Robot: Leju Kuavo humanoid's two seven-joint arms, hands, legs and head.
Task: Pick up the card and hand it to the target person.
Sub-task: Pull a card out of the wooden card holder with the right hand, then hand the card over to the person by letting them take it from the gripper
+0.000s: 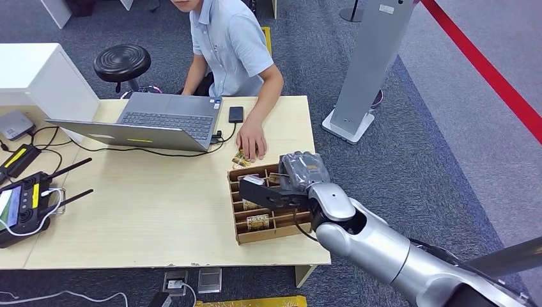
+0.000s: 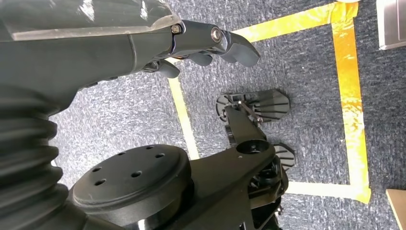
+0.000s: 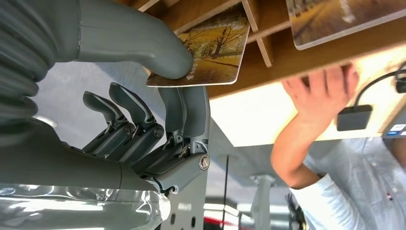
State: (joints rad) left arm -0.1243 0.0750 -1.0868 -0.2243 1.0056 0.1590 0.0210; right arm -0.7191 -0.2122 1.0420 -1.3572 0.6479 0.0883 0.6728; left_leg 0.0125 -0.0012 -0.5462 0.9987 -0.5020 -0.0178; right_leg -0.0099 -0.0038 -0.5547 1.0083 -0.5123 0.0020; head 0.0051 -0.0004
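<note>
right hand [image 3: 158,96] pinches yellow landscape-print card [image 3: 210,52] over brown cardboard divider tray [image 1: 240,233] | person's hand [image 1: 252,141] on tabletop [image 1: 153,211] just beyond | left hand [image 2: 210,45] hangs, holding nothing

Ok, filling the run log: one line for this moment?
stage: grasping | right hand: pinching card at wooden tray | left hand: hanging, holds nothing | person's hand: on table

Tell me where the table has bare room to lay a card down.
Widest bare patch: table between laptop, remote controller and wooden divider box. Crowded: the strip behind the box, with the person's hand and small black cabled device.
</note>
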